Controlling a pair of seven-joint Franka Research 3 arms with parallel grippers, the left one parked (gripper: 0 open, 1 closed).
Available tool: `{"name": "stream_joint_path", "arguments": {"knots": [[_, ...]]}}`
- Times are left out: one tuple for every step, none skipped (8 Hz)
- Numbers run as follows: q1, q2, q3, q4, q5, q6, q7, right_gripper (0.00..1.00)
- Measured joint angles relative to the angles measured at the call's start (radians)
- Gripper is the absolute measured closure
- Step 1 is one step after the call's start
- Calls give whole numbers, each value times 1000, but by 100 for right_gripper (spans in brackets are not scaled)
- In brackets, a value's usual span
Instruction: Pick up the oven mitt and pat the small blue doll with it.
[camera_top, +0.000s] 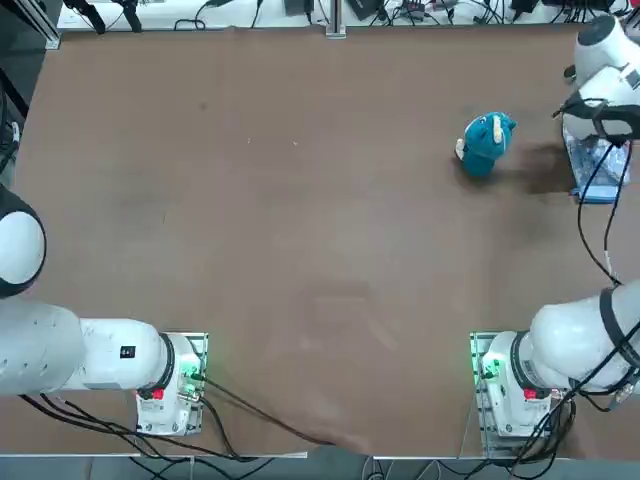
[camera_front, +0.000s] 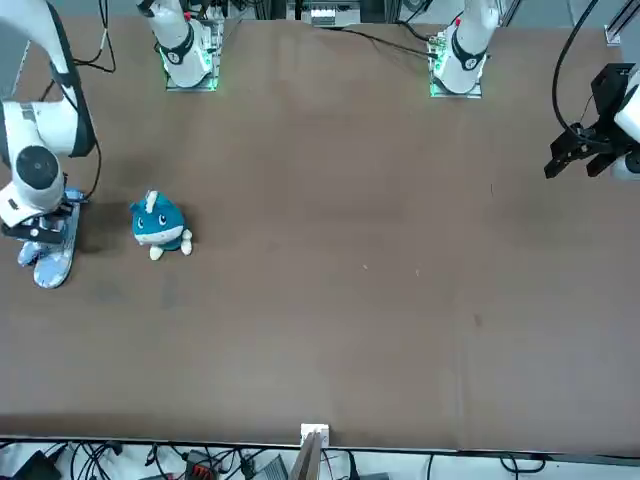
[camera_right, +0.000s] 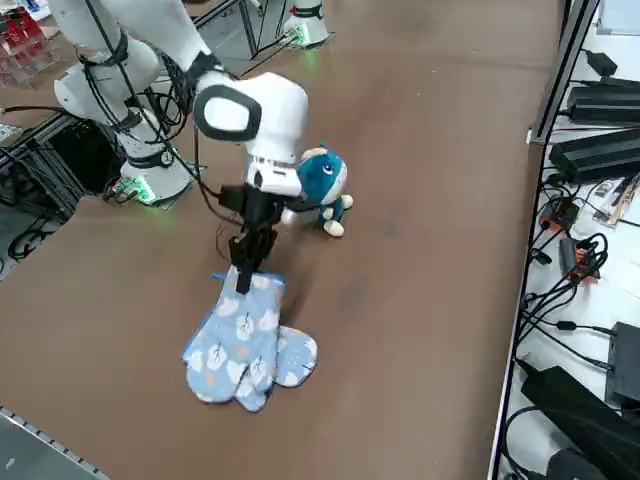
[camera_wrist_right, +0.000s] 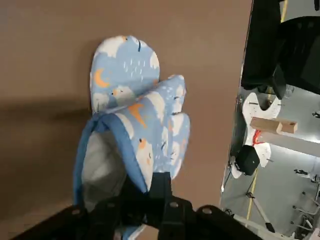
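Observation:
The oven mitt (camera_right: 243, 343), pale blue with white cloud patterns, lies on the brown table near its right edge. My right gripper (camera_right: 243, 276) points down at the mitt's cuff. It is shut on the cuff's edge (camera_wrist_right: 150, 172) and lifts that edge a little, so the grey lining shows. More pale-blue fabric (camera_wrist_right: 122, 70) lies flat beneath; I cannot tell if it is a second mitt. The small blue doll (camera_top: 486, 143) sits upright, a short way toward the table's middle from the gripper and apart from the mitt. The doll (camera_front: 158, 226) is teal with cream patches.
Cables and black power units (camera_right: 600, 150) lie on the floor beyond the table's far edge. The wide brown tabletop (camera_top: 300, 200) spreads to the left of the doll. My right arm's base (camera_top: 510, 385) stands at the near edge.

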Motion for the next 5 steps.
{"name": "stream_joint_path", "arguments": {"knots": [[1, -33, 15, 22, 73, -59, -82, 96], [2, -63, 35, 54, 145, -134, -148, 96], [5, -90, 51, 89, 225, -218, -190, 96], [14, -115, 57, 120, 310, -302, -228, 96], [28, -141, 60, 151, 376, -398, -251, 96]]}}
